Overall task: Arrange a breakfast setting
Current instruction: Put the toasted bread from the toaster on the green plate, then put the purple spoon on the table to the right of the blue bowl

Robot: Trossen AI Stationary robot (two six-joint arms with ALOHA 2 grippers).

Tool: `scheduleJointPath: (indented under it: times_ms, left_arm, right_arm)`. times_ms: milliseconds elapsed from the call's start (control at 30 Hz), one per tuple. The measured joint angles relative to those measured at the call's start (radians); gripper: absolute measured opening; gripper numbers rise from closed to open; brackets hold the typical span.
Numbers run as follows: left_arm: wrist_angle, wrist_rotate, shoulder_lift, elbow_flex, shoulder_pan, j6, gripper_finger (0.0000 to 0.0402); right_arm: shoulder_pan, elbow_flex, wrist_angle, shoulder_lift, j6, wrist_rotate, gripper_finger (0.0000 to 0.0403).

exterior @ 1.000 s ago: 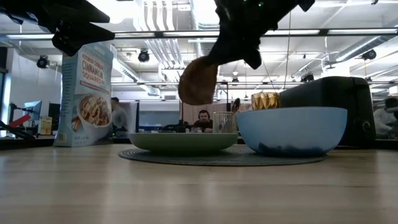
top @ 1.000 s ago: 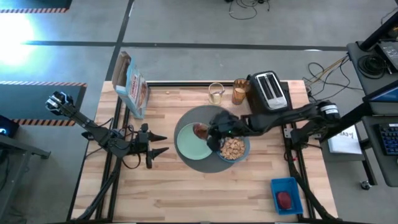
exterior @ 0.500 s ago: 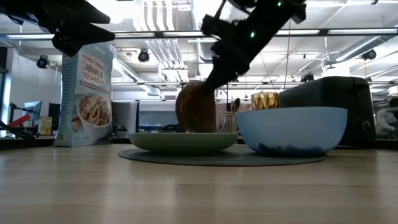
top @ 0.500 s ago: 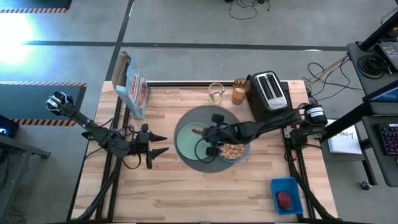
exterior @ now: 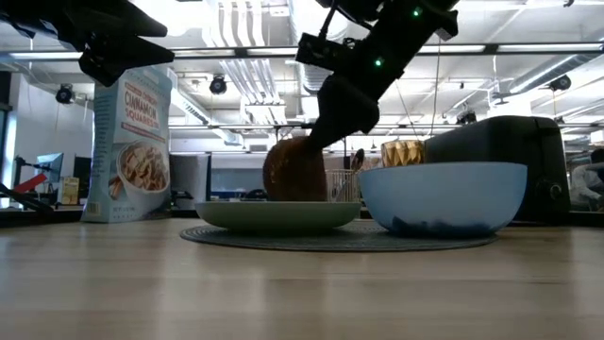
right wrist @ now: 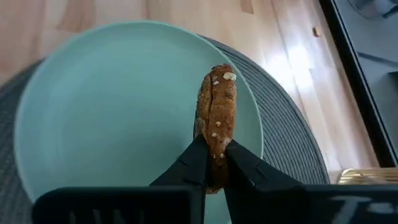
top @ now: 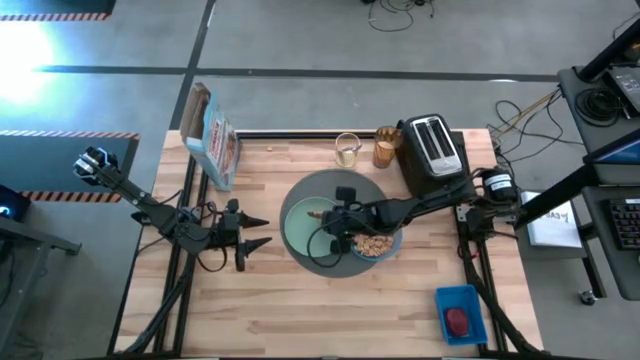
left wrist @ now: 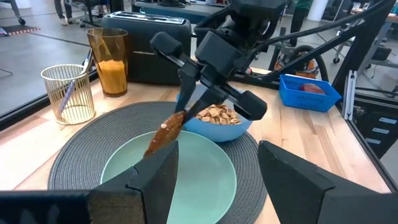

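Setting, near complete: mat [top: 300,262] mid-table carries plate [top: 300,235], bowl [exterior: 444,196] of cereal squares [left wrist: 217,114]; amber glass [top: 386,148] at the far edge. Right gripper [right wrist: 214,157] pinches toast slice [right wrist: 215,115], upright on the plate, unreleased. Left gripper [top: 262,233] waits part-open, empty, near the left edge.

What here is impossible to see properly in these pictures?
- Whether the toast touches the plate: low view, the rim hides its lower edge.
- Cereal in the bowl: low view, hidden by its wall.
- The item in the blue basket: too small, high view.
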Motion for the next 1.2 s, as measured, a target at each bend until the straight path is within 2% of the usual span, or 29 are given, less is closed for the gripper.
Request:
scheduleJointPath:
  times_ms: [300,533,700,833,1000,1067,1200]
  left_arm:
    - [0.001,0.0,0.001,0.0,0.0,-0.011,0.0205]
    - [0.002,0.0,0.001,0.0,0.0,-0.029,0.0205]
    - [0.002,0.0,0.013,0.0,0.0,-0.044,0.0205]
    - [0.01,0.0,0.047,0.0,0.0,-0.048,0.0205]
    - [0.061,0.0,0.089,0.0,0.0,-0.048,0.0205]
    - [0.089,0.0,0.099,0.0,0.0,-0.044,0.0205]
    - [0.104,0.0,0.1,0.0,0.0,-0.042,0.0205]
  right_arm:
    - [0.0,0.01,0.007,-0.001,0.008,-0.133,0.0092]
    - [0.003,0.01,0.005,-0.038,0.042,-0.136,0.0114]
    - [0.002,0.01,0.002,-0.113,0.08,-0.179,0.0121]
    - [-0.006,0.01,-0.01,-0.191,0.138,-0.113,0.0121]
    - [-0.086,0.01,-0.055,-0.248,0.29,0.027,0.0121]
    - [-0.141,0.01,-0.06,-0.262,0.355,0.011,0.0121]
    - [-0.273,0.01,-0.08,-0.27,0.436,-0.086,0.0121]
